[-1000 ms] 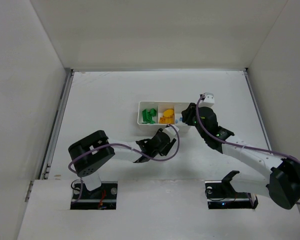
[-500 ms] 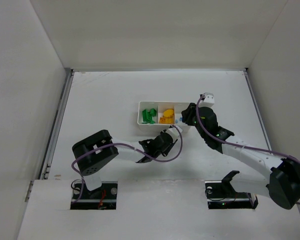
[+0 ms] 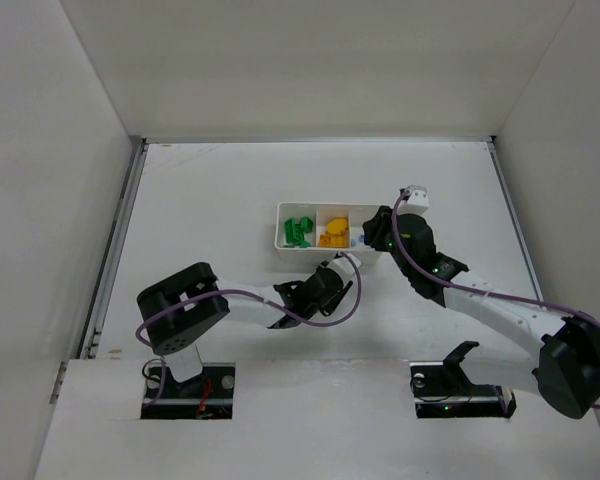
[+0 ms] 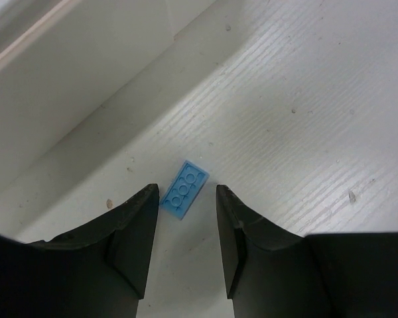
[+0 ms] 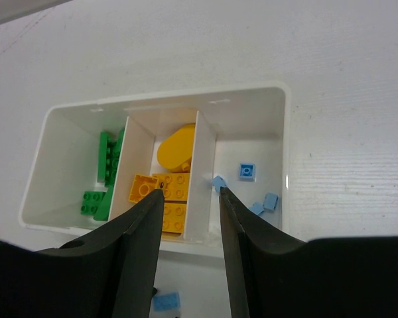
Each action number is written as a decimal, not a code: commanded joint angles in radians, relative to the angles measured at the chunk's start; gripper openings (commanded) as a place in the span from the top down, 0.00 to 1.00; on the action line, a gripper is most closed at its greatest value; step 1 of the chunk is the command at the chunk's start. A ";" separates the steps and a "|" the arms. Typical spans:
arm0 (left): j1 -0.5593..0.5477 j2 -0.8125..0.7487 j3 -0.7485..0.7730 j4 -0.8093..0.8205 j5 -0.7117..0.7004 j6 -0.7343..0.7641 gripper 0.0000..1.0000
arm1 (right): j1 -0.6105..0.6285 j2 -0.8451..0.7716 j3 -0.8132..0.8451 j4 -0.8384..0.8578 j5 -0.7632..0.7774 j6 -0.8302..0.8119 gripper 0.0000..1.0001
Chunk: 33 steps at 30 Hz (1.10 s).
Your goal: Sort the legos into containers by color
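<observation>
Left gripper (image 4: 186, 193) has eased back from the tray (image 5: 283, 139) over the last half second; jaws narrowly open, empty. Blue brick (image 4: 184, 189) lies studs-up on the table (image 4: 305, 119) between the tips, just near of the tray's near wall, ungripped. Long axis runs left-right along that wall, skewed to the jaw gap. Judged: pick still pending. Right gripper (image 5: 189, 199) hovers over the tray, jaws parted, empty.

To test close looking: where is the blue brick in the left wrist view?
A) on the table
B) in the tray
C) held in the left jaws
A: the blue brick lies flat on the table, below the open left jaws.
</observation>
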 commanded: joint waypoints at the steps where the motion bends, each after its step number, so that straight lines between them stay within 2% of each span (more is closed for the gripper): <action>1: 0.001 -0.015 -0.023 -0.055 0.017 -0.015 0.65 | 0.012 -0.004 0.005 0.051 -0.003 -0.014 0.55; 6: -0.005 0.010 -0.009 -0.060 0.016 -0.015 0.76 | 0.014 -0.011 0.001 0.051 -0.003 -0.014 0.55; 10: -0.004 -0.031 -0.021 -0.060 0.013 -0.019 0.82 | 0.012 -0.016 0.001 0.051 -0.002 -0.012 0.55; 17: 0.016 -0.231 -0.031 -0.091 0.013 -0.064 0.84 | 0.011 -0.080 -0.031 0.076 0.007 -0.002 0.55; 23: 0.038 -0.370 0.031 -0.086 0.019 -0.125 0.83 | -0.041 -0.165 -0.086 0.090 0.042 0.043 0.53; 27: 0.065 -0.326 0.116 -0.033 0.045 -0.142 0.82 | -0.092 -0.217 -0.121 0.085 0.069 0.080 0.53; 33: 0.108 -0.110 0.307 0.006 0.079 -0.148 0.80 | -0.132 -0.287 -0.158 0.085 0.067 0.109 0.53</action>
